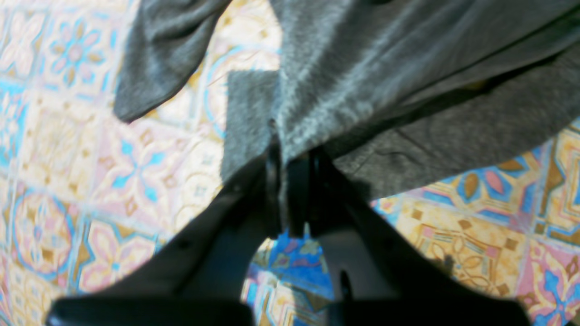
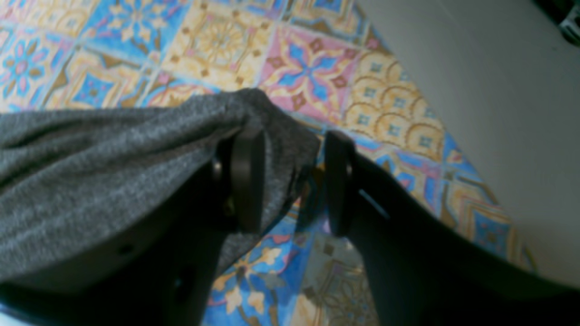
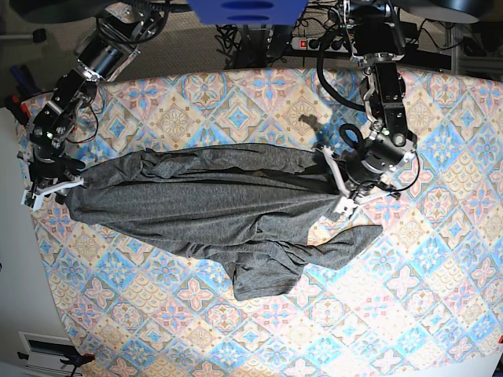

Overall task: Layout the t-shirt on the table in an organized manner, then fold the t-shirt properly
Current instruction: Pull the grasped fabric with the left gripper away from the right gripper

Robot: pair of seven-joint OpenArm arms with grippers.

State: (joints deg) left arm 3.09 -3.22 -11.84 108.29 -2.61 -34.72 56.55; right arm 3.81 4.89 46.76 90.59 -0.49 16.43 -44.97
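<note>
While only the left arm held the t-shirt (image 3: 212, 208) over the bench (image 3: 424, 298), it lay bunched.
The left gripper (image 1: 283, 154) had its jaws pinching cloth; the right gripper (image 2: 290, 181) had its jaws spread above an edge; even tension would likely flatten it.

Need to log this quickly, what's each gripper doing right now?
Left gripper: shut on the dark grey heathered jersey t-shirt.
Right gripper: open, with shirt fabric beneath its fingers.

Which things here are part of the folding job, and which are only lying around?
Part of the job:
- t-shirt
- table
- left gripper, shut on the t-shirt
- right gripper, open above a shirt edge

Only lying around:
- cables behind the table
- power strip
</note>
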